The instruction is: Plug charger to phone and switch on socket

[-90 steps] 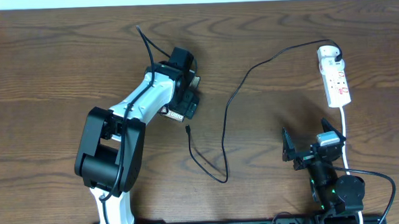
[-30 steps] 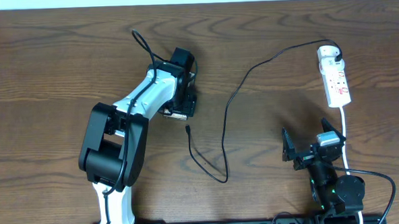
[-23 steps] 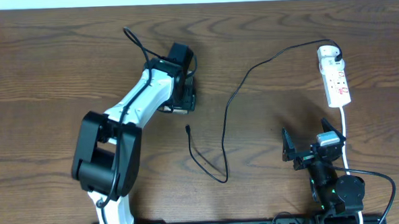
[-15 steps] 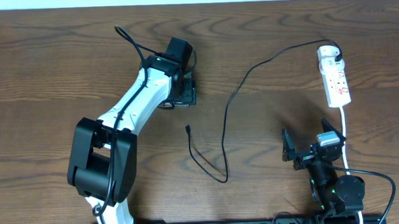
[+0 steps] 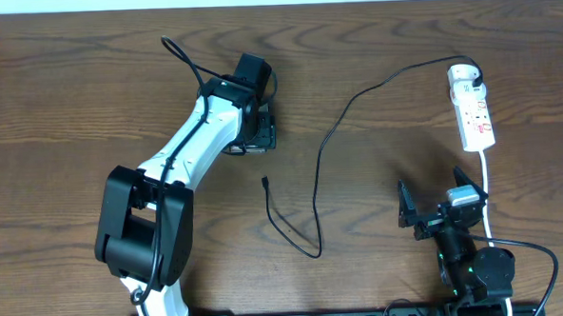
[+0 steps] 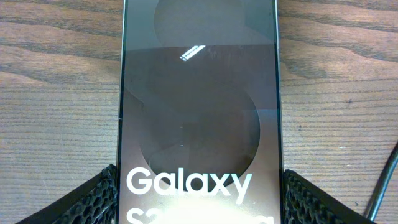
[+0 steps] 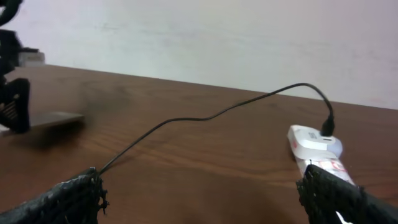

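The phone [image 6: 199,112] is held face up just above the wooden table, with white "Galaxy" lettering. My left gripper [image 6: 199,196] is shut on its two long edges. From overhead, that gripper [image 5: 258,132] covers most of the phone. The charger cable [image 5: 318,166] is thin and black. It runs from its loose plug tip [image 5: 265,183], just in front of the phone, through a loop to the white adapter [image 5: 462,74] in the socket [image 5: 475,117]. My right gripper [image 5: 437,211] is open and empty at the front right, with the socket [image 7: 316,147] ahead of it.
The socket's white cord [image 5: 488,192] runs toward the front past my right arm. The charger cable [image 7: 205,117] crosses the table between the two arms. A short stretch of cable [image 6: 382,193] lies to the right of the phone.
My left arm has stretched out and carried the phone a little toward the far side, turning it. Over the last half second it has held still. The right arm has not moved.
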Controlling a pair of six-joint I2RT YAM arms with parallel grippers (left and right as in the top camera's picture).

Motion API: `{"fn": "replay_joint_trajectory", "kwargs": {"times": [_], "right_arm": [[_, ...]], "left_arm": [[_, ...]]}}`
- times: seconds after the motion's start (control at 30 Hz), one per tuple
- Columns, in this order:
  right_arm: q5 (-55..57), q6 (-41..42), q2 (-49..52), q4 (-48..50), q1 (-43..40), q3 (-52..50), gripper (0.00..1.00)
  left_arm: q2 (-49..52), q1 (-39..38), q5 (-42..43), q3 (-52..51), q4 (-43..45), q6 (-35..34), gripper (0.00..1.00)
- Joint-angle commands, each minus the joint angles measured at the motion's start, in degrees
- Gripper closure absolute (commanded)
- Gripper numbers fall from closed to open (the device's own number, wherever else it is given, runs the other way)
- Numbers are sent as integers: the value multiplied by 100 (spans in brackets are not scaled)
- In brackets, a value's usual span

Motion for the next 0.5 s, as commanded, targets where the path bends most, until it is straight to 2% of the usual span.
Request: {"fn": "replay_joint_trajectory", "kwargs": {"times": [0.0, 0.27, 0.4, 0.47], "right_arm": [[516, -238, -33, -83, -31, -7, 1], [466, -216, -22, -90, -28, -7, 1], [422, 1012, -22, -85, -28, -7, 1], [243, 2850, -2, -83, -24, -7, 1]], "left_arm": [[-42, 4, -81, 105, -17, -101, 56], [-17, 4, -83, 105, -13, -98, 55], [-17, 4, -81, -44, 22, -111, 55], [-17, 2, -63, -188, 35, -166, 55]]}}
